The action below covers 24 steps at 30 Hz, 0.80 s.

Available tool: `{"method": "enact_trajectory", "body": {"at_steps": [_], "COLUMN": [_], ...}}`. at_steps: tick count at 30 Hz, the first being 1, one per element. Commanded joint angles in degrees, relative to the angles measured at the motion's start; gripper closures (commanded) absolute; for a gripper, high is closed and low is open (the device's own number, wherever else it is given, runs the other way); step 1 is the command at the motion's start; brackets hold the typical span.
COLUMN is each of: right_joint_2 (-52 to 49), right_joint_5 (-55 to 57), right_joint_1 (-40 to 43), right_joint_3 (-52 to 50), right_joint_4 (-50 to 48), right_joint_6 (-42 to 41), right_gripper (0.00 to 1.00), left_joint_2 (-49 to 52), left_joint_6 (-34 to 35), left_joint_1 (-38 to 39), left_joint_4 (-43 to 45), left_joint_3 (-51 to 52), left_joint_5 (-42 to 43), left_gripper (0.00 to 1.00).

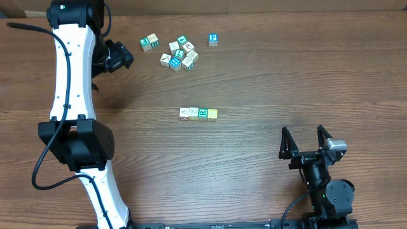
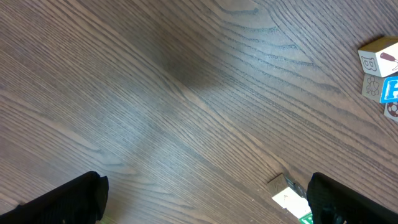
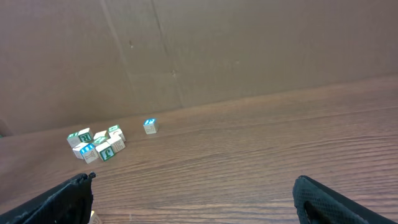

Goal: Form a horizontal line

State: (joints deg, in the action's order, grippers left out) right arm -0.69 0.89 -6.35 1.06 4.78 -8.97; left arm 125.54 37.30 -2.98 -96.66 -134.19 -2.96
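The horizontal line (image 1: 198, 113) lies mid-table in the overhead view: four touching cubes, two whitish with reddish marks on the left, then a teal-and-white one, then a yellow one on the right. My left gripper (image 1: 127, 58) is open and empty at the back left, well away from the line. In its wrist view the left gripper (image 2: 205, 199) hangs over bare wood, with a white-and-green cube (image 2: 287, 198) beside the right finger. My right gripper (image 1: 306, 138) is open and empty at the front right, apart from the line. It is also wide open in the right wrist view (image 3: 193, 199).
A loose jumble of white and teal cubes (image 1: 180, 53) lies at the back centre and shows far off in the right wrist view (image 3: 96, 144). A pair of cubes (image 1: 149, 42) sits left of the jumble, and a single blue cube (image 1: 213, 39) right of it. A brown wall (image 3: 249, 50) stands behind the table.
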Motion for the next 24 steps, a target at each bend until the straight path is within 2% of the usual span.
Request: {"method": "enact_trajectory", "body": {"at_steps": [1,24], "right_joint_2": [0.52,0.52], "right_joint_5": [0.5,0.5], "right_joint_1": [0.37,0.37], "right_joint_3": [-0.59,-0.59], "right_joint_4": [-0.11,-0.11], "right_joint_6": [0.07,0.07], "right_gripper": [0.0,0.0], "left_joint_2": [0.37,-1.09], "left_joint_6": [-0.48,-0.48], "left_joint_1": [0.37,0.94], "left_joint_4": [-0.11,0.09], "left_joint_3": [0.0,0.0], "left_joint_5": [0.02,0.02], "left_gripper": [0.0,0.0]}}
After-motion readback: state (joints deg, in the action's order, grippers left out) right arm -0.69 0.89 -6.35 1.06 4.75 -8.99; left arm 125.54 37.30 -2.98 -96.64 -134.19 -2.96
